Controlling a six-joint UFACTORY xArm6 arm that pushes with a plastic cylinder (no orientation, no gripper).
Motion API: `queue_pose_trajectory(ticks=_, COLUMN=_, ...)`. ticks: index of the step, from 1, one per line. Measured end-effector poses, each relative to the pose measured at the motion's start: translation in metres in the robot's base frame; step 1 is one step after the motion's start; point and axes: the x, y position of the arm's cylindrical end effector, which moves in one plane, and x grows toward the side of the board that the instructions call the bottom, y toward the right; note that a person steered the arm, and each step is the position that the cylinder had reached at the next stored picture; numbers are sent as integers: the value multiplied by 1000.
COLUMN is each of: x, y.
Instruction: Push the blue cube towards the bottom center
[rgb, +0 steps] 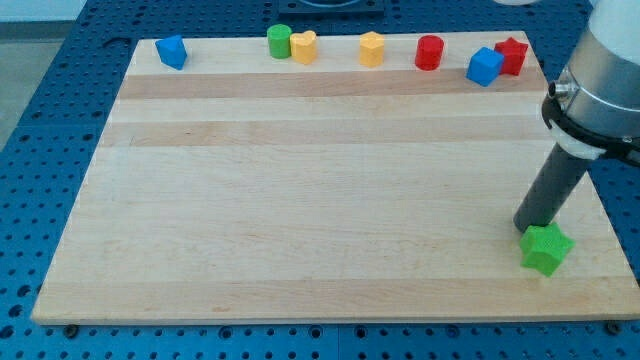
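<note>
Blue plastic cube (485, 66) sits far beyond my tip (524, 228).
No hand shows; my tip touches the green star-shaped block (546, 249) on the wooden surface (300, 200).

I count eight blocks on my wooden board (300, 200): two blue ones (172, 51) (485, 66), two green (279, 41) (547, 249), two yellow (304, 47) (371, 49), two red (429, 52) (512, 55). Seven line the far edge; one green sits by the near right corner.
</note>
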Motion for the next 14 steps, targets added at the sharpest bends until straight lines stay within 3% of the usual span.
queue_pose_trajectory(ticks=2, x=-1, y=-7)
queue_pose_trajectory(ticks=4, x=-65, y=-63)
queue_pose_trajectory(ticks=6, x=-83, y=-59)
queue_pose_trajectory(ticks=7, x=-126, y=-34)
queue_pose_trajectory(ticks=9, x=-146, y=66)
queue_pose_trajectory(ticks=10, x=-186, y=116)
queue_pose_trajectory(ticks=11, x=-243, y=127)
queue_pose_trajectory(ticks=12, x=-272, y=96)
queue_pose_trajectory(ticks=14, x=-271, y=-38)
